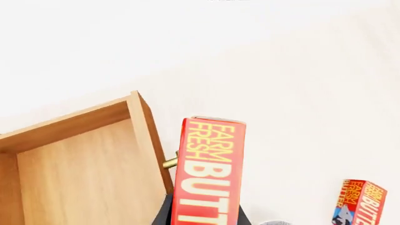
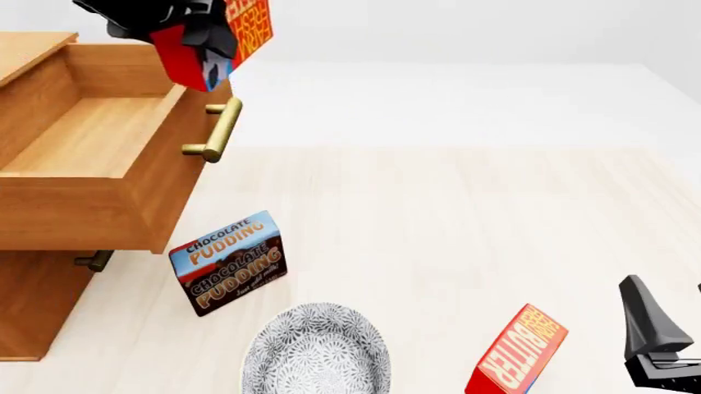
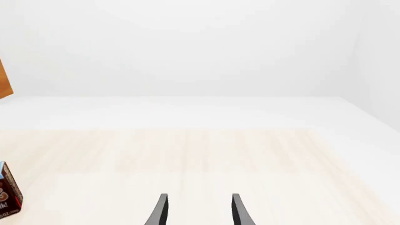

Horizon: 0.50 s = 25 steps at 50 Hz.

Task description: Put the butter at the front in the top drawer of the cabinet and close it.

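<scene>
My left gripper (image 2: 200, 34) is shut on a red butter carton (image 2: 243, 25) and holds it high, over the front panel of the open top drawer (image 2: 176, 164) and its brass handle (image 2: 219, 131). In the left wrist view the carton (image 1: 209, 173) hangs between the dark fingers (image 1: 165, 214), just outside the drawer's front wall (image 1: 150, 136). The drawer is pulled out of the honey-brown cabinet (image 2: 38, 304) and its inside is bare wood. My right gripper (image 2: 671, 328) is open and empty at the front right, its fingers (image 3: 160, 211) spread apart.
A second, same-looking butter carton (image 2: 517, 351) stands tilted at the front right, near my right gripper. A chocolate pudding box (image 2: 228, 263) stands below the drawer's front. A patterned grey bowl (image 2: 318, 353) sits at the front. The lower drawer's handle (image 2: 93, 261) shows under the open drawer.
</scene>
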Available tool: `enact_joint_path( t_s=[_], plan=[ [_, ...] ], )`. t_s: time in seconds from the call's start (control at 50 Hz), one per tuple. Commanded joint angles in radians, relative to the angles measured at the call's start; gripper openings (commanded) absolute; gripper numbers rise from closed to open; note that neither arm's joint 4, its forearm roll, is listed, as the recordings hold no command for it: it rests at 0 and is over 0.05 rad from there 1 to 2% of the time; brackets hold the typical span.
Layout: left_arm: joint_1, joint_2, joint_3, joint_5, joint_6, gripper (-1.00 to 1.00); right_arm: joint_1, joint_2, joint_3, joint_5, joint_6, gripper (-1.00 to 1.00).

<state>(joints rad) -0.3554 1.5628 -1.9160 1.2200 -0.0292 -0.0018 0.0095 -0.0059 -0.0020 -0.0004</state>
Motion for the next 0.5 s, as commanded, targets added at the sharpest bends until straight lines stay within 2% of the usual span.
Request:
enact_joint_path(
  t_s=[0.02,0.22,0.48,0.5],
  plan=[
    [0.072,-0.087,0.058,0.000,0.036,-1.00,0.000,-0.002,0.001,0.000,0.000,1.00],
    [0.155,-0.150,0.118,0.000,0.059,-1.00,0.000,-0.001,0.002,-0.001,0.000,1.00],
    [0.233,-0.206,0.177,0.000,0.040,-1.00,0.000,0.002,0.002,-0.004,0.000,1.00],
    [0.264,-0.216,0.182,0.000,0.045,-1.00,0.000,0.002,0.002,-0.004,0.000,1.00]
  ],
)
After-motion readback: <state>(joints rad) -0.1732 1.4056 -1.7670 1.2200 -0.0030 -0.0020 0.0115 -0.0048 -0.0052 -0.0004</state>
